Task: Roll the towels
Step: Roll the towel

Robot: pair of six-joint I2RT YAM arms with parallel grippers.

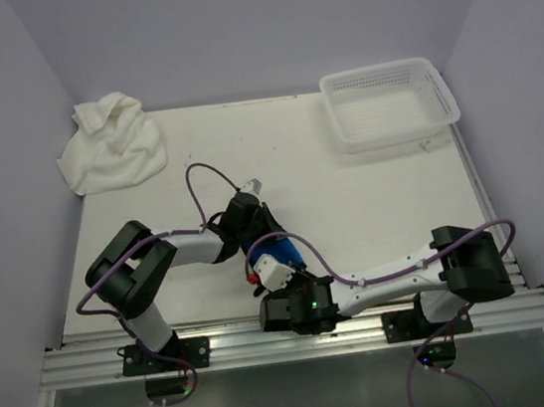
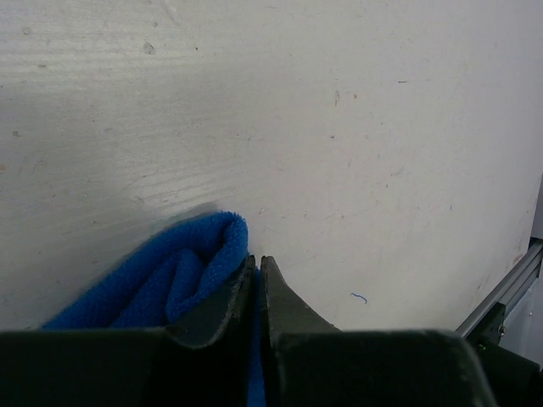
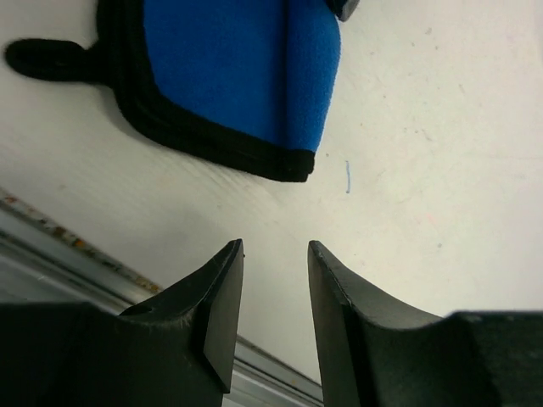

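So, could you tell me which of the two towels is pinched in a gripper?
The small blue towel, its fold clamped by the left gripper; the large white towel lies crumpled in the far left corner, untouched.

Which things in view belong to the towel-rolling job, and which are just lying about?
Part of the job:
- blue towel, pinched at a fold by the shut left end effector
- white towel, crumpled at the far left corner
- right end effector, open, just short of the blue towel

Lying about:
- white perforated basket, far right
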